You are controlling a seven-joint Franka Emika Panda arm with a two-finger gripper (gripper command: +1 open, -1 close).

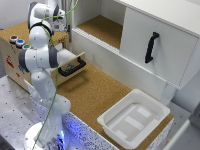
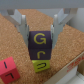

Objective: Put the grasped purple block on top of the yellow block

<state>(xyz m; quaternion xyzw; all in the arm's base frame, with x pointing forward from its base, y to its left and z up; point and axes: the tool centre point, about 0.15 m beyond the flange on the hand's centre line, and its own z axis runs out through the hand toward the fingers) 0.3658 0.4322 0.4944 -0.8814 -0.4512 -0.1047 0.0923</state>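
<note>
In the wrist view, my gripper (image 2: 40,36) is shut on a purple block (image 2: 40,44) with yellow letters, one finger (image 2: 23,25) on each side of it. A yellow block (image 2: 41,65) lies on the cork floor right beneath the purple block, and the two look close or touching. I cannot tell whether the purple block rests on it. In the exterior view the arm (image 1: 40,55) hides the gripper and both blocks.
A red block (image 2: 9,68) lies on the cork beside the yellow one. The exterior view shows an open wooden drawer (image 1: 70,62) with a black handle, a white bin (image 1: 134,117), a white cabinet door with a black handle (image 1: 151,47), and small round items (image 1: 17,41) on the wooden box.
</note>
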